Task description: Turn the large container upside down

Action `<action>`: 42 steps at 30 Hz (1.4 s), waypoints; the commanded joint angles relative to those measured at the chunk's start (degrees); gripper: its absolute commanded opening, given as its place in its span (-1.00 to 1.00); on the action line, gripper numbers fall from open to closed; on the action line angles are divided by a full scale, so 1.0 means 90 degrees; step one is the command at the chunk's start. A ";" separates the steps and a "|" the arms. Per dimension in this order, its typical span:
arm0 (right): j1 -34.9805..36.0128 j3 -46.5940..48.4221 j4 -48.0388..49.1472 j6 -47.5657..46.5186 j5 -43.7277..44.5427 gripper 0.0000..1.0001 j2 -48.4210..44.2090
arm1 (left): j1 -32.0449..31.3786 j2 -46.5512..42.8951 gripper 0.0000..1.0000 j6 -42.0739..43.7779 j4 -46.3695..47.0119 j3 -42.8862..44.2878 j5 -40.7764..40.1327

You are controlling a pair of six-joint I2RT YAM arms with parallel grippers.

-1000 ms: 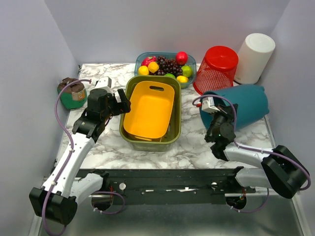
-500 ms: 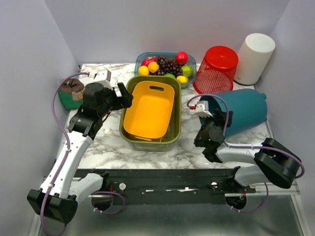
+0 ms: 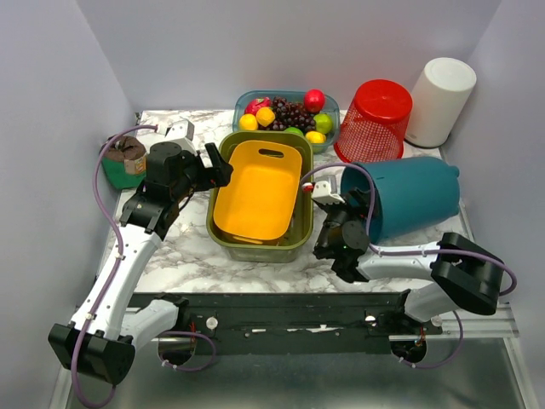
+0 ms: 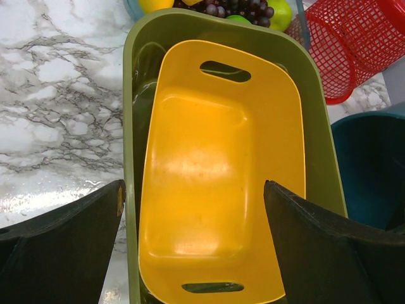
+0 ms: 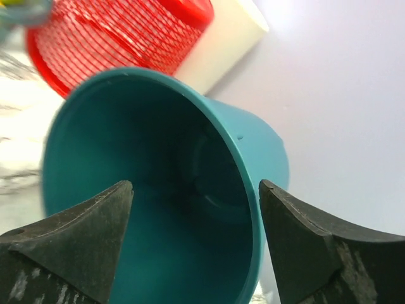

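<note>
The large teal container (image 3: 417,196) lies on its side at the right of the table, its open mouth facing left. In the right wrist view I look straight into the teal container (image 5: 158,190), with its rim between the spread fingers. My right gripper (image 3: 347,211) (image 5: 195,187) is open just in front of that mouth and holds nothing. My left gripper (image 3: 217,166) (image 4: 194,185) hangs open at the left edge of a green bin with a yellow tub (image 4: 221,158) nested in it.
The green bin (image 3: 260,247) with the yellow tub (image 3: 260,192) stands mid-table. Behind it sit a fruit tray (image 3: 285,111), an upturned red mesh basket (image 3: 375,119) and a white cylinder (image 3: 441,98). A green cup (image 3: 126,162) stands at the far left.
My right gripper has opened, let go of the teal container's rim and drawn back to the left. The container's mouth has shifted slightly left. The left arm has barely moved.
</note>
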 commanded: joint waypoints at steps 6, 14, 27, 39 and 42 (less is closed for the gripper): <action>0.0707 0.0779 0.2173 0.0120 -0.1020 0.96 -0.0293 | 0.0038 -0.0218 0.98 -0.0138 0.0154 0.0069 0.0175; 0.0328 0.1170 -0.4676 0.6382 -0.5345 0.99 -0.2608 | 0.0048 -0.0453 0.98 -0.0236 0.0281 -0.0019 0.0038; -0.3299 0.2479 -0.7172 0.7609 -0.6655 0.98 -0.3388 | -0.0524 -0.0200 0.98 -0.0734 0.0682 0.0459 0.0947; -0.7245 0.2411 -0.9633 0.9592 -0.7612 0.97 -0.3801 | -0.3477 0.2875 0.98 -0.0900 0.1452 0.2675 0.0018; -0.8242 0.2128 -0.9820 0.9974 -0.8255 0.97 -0.3800 | -0.3809 0.3530 0.98 -0.0988 0.1522 0.3134 0.0077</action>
